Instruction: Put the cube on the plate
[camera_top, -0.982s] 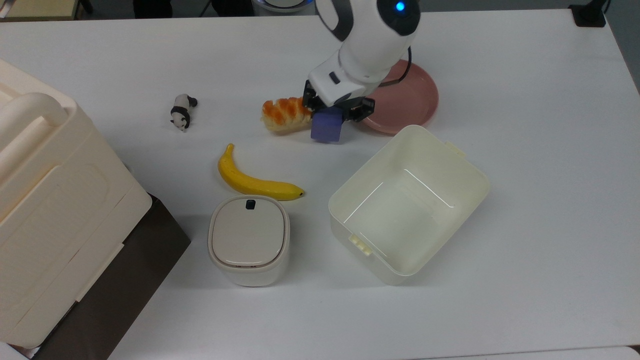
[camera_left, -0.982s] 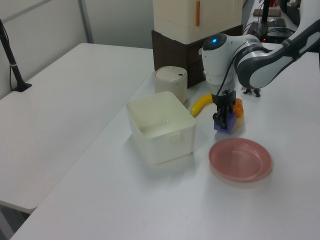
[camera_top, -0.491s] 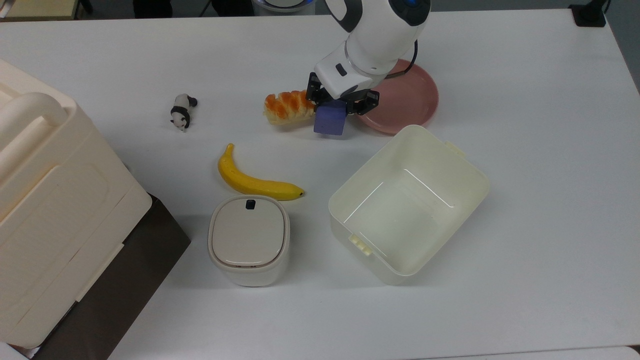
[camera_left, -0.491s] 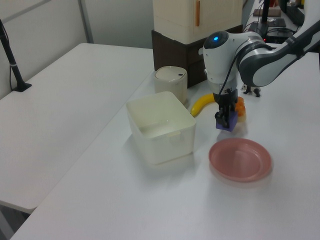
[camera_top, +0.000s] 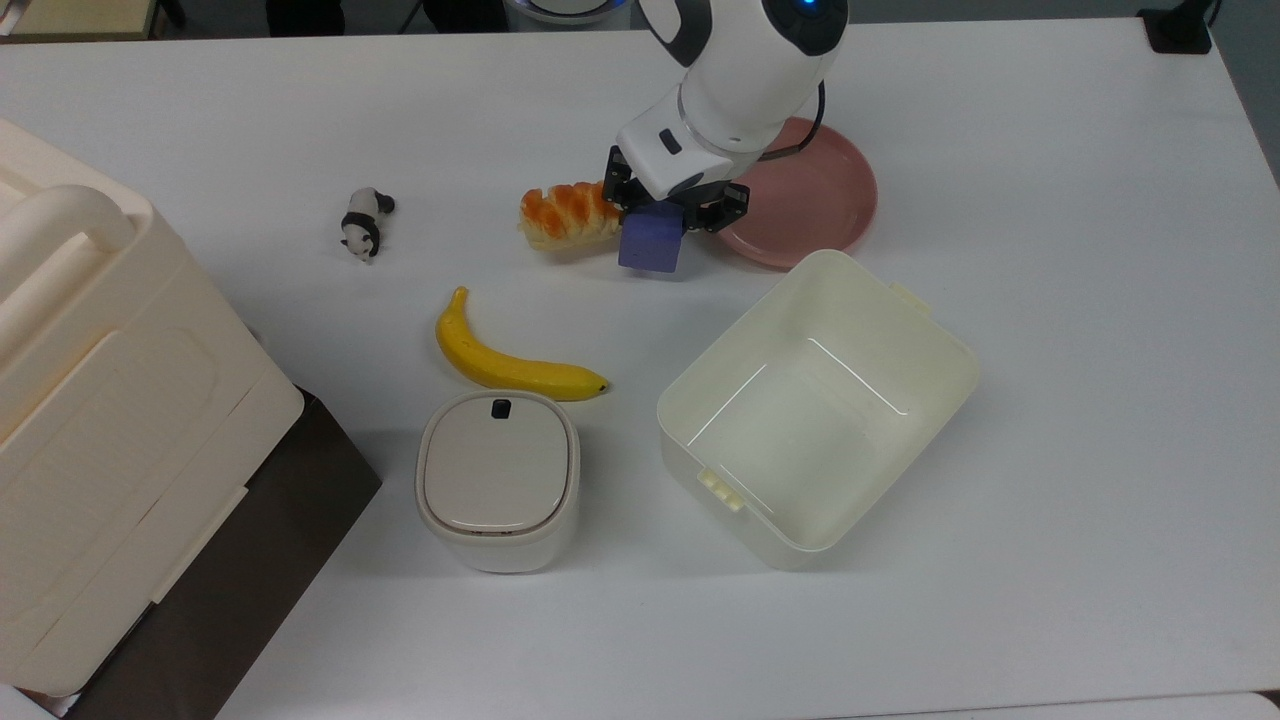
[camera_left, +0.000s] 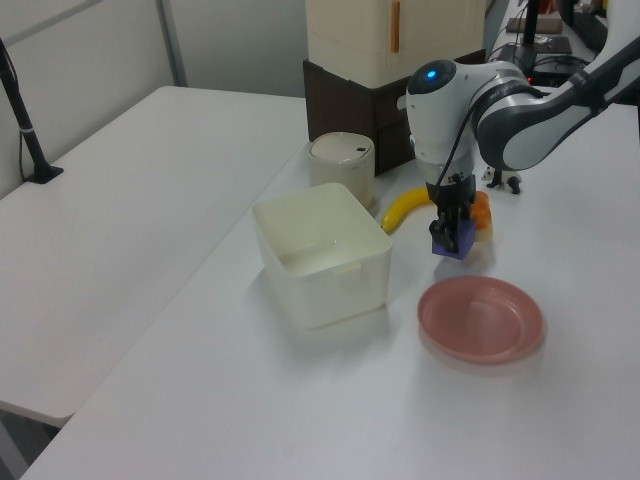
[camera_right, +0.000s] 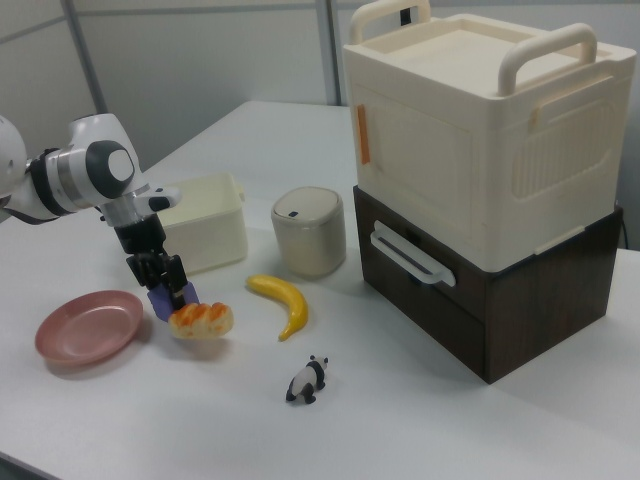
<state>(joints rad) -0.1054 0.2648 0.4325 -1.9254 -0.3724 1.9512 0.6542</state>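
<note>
The purple-blue cube hangs between the black fingers of my gripper, which is shut on it. It is held just above the table, right beside the bread roll. The pink plate lies on the table to the top view's right of the cube, partly hidden behind my arm. In the left view the cube sits under the gripper, beyond the plate. In the right view the cube is between the plate and the roll.
An open cream tub stands close to the plate's near side. A banana, a small lidded bin and a panda figure lie to the top view's left. A large cream box on a dark base fills the left edge.
The gripper has risen a little with the cube in it. The bread roll has shifted slightly toward the top view's upper left.
</note>
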